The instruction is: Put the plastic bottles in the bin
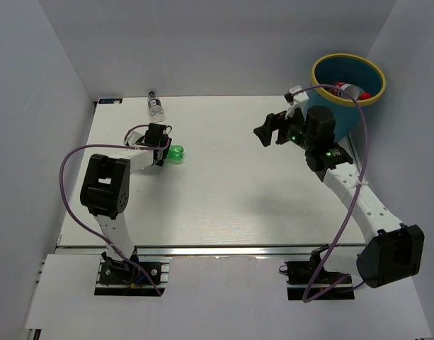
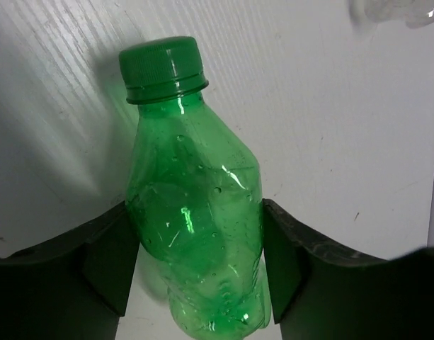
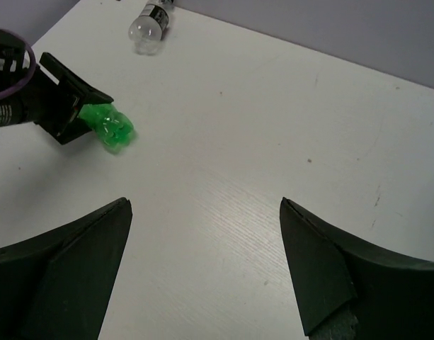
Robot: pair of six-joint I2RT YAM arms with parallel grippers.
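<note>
Left gripper (image 2: 199,263) clamps the green bottle (image 2: 192,177) mid-frame; its smooth, dented plastic may slip out. Right gripper (image 3: 204,212) stands wide open, empty.

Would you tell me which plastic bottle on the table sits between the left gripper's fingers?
The green plastic bottle, flanked by the left gripper; the clear dark-capped bottle lies apart at the white table's far edge.

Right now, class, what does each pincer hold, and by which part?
Left pincer grips the green bottle across its body, well below the cap; right pincer stands open, holding nothing.
</note>
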